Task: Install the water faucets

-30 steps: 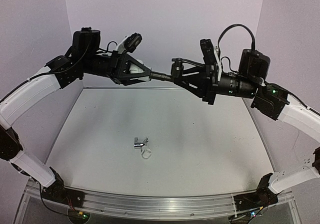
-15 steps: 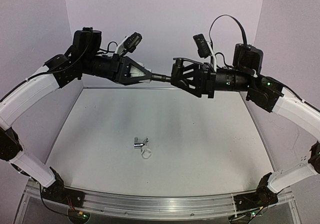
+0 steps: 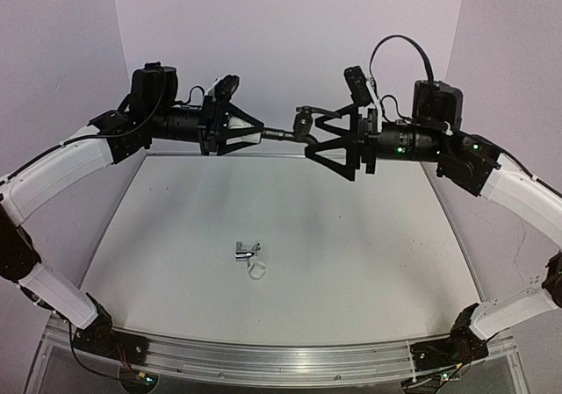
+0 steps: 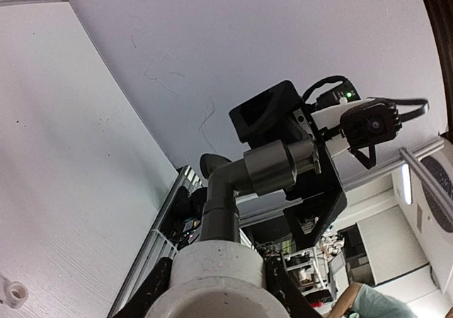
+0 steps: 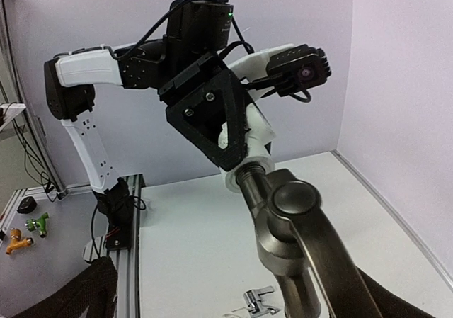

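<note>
Two robot arms meet in mid-air above a pale table, in front of a lilac wall. The left gripper is clamped on a white elbow pipe fitting. A black faucet juts sideways from the fitting toward the right arm, with its stem seated in the fitting's mouth. The right gripper has its jaws spread wide on either side of the faucet's handle end, clear of it. Far below, near the table's middle, a chrome faucet lies on its side, with a small white ring just beside it.
</note>
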Controlling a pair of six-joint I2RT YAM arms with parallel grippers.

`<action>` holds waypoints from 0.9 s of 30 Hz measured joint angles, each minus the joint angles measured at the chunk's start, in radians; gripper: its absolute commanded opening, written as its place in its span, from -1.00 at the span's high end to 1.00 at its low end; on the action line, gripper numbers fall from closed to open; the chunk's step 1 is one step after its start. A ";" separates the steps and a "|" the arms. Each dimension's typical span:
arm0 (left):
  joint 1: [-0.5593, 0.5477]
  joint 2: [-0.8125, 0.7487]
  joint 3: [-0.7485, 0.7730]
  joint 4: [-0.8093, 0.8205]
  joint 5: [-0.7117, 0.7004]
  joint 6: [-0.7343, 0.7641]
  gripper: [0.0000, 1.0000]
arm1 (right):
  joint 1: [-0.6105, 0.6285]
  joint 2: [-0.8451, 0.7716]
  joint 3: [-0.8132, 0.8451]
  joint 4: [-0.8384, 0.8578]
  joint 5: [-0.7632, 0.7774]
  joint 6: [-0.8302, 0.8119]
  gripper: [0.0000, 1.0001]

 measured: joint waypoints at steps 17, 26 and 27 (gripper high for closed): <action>0.022 0.048 -0.027 0.187 0.109 -0.370 1.00 | -0.085 -0.133 -0.109 -0.025 0.211 -0.319 -0.97; 0.035 0.134 -0.027 0.311 0.199 -0.644 1.00 | -0.085 -0.330 -0.226 -0.016 0.190 -0.811 -0.96; 0.035 0.144 -0.027 0.335 0.210 -0.680 1.00 | -0.085 -0.337 -0.230 -0.013 0.184 -0.866 -0.96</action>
